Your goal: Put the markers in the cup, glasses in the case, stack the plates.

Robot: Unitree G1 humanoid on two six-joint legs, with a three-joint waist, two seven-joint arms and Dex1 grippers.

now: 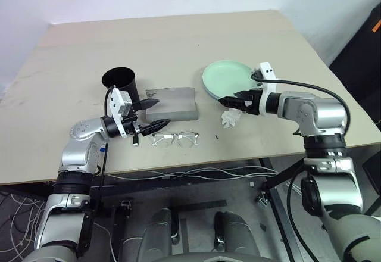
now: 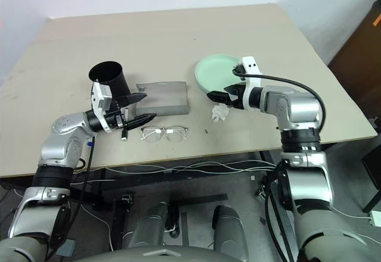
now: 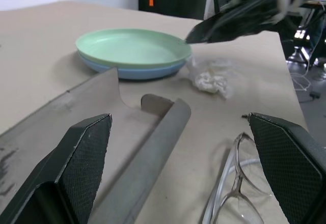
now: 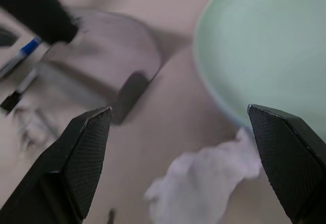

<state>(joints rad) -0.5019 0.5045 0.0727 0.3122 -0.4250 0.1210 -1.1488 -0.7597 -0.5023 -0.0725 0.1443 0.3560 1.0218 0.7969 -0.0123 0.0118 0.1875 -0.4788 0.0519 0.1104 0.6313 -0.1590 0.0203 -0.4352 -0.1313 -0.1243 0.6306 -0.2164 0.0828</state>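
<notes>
Glasses (image 1: 174,139) lie nearest, outside the open grey case (image 1: 172,103), beside markers (image 4: 18,76) not yet in the cup (image 1: 122,81). Rightward, the green plate (image 1: 229,76) already sits on the blue plate (image 3: 127,72). Both the left hand (image 1: 153,113) and the right hand (image 1: 233,98) are spread, empty.

You have a pale beige surface (image 1: 178,41). On it the cup (image 1: 122,83) is matte black and the case (image 1: 172,102) plain grey. The top plate (image 1: 229,77) is mint green, the plate under it (image 3: 137,73) light blue. The tissue (image 1: 230,118) is white, the glasses (image 1: 174,139) clear-framed. One marker (image 4: 23,56) has a blue cap, the other (image 4: 12,99) a black one. The fingers (image 3: 84,152) are black with a fine dotted grid.
</notes>
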